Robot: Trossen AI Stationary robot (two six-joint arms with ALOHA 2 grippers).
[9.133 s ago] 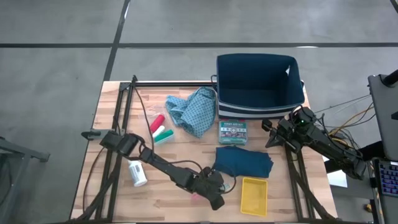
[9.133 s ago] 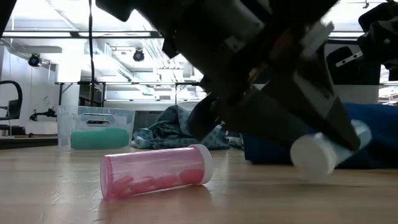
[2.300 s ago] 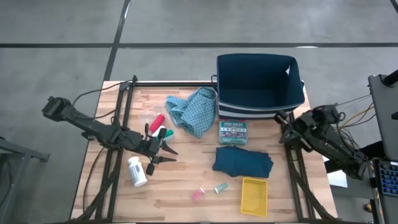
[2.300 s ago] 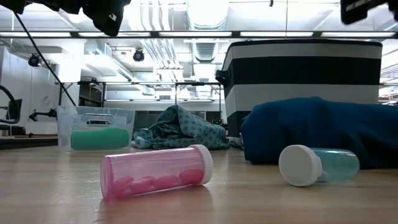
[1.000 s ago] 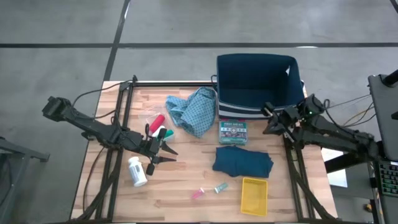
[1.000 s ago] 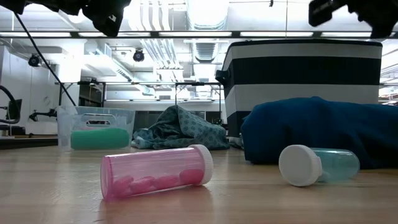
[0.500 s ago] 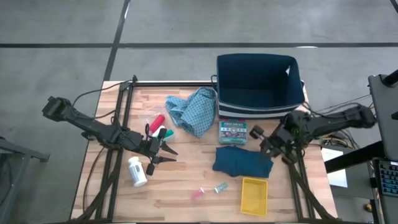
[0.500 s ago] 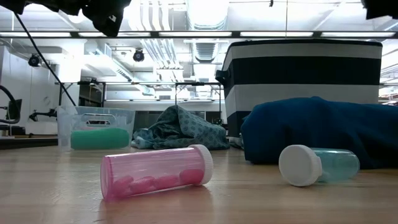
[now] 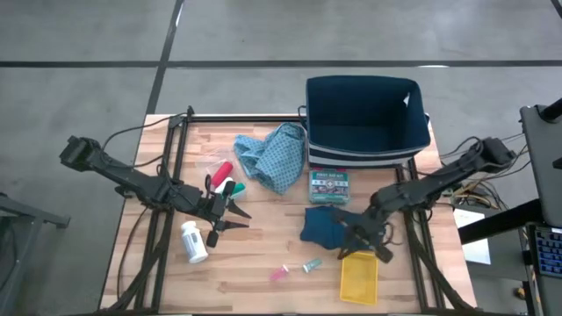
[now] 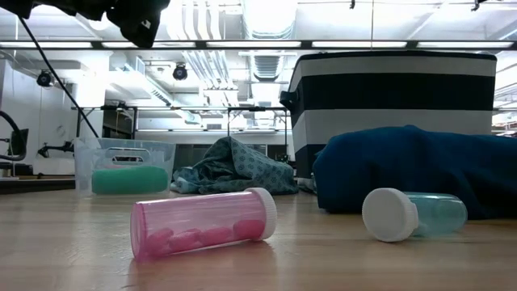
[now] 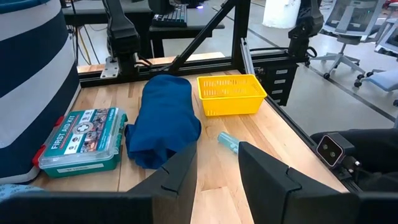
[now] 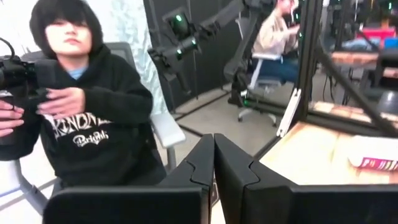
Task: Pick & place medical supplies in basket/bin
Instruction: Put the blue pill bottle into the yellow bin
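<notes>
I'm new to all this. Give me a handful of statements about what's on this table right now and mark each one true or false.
1. The dark teal folded cloth is already inside the striped bin. False: it lies on the table in front of the bin.
2. The right end effector is over the teal cloth, beside the yellow basket. True.
3. The right end effector's fingers are spread wide. False: the right wrist view shows them closed together.
4. The left end effector is open near the red, green and white cylinders. True.
5. The white pill bottle stands upright. False: it lies on its side.
</notes>
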